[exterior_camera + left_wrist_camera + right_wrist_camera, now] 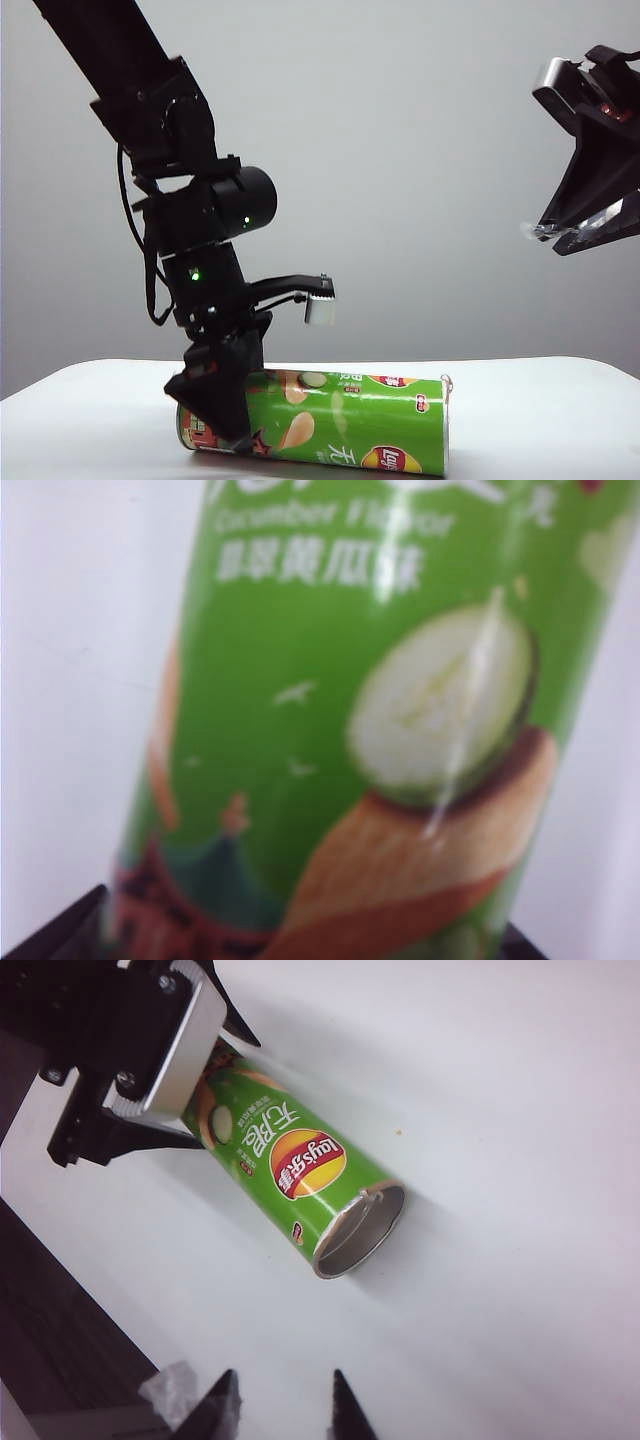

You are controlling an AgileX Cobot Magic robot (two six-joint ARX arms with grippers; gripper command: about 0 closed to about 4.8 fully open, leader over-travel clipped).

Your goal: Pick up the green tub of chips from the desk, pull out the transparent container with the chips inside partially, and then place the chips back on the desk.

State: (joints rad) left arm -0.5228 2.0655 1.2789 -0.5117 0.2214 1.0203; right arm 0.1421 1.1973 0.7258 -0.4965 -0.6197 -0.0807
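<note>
Lay's "Cucumber Flavor" green tub of chips (340, 420) between spread left end effector (275, 375); right end effector (283, 1410) aloft, part-spread, empty.

A bare lab test bench: plain white desk (560, 400) against a blank grey wall (420, 150).

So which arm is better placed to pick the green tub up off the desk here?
Left. Its end effector is down at the green tub of chips lying on the desk, open fingers straddling the artwork end. The right end effector hangs high above, apart from the tub.
</note>
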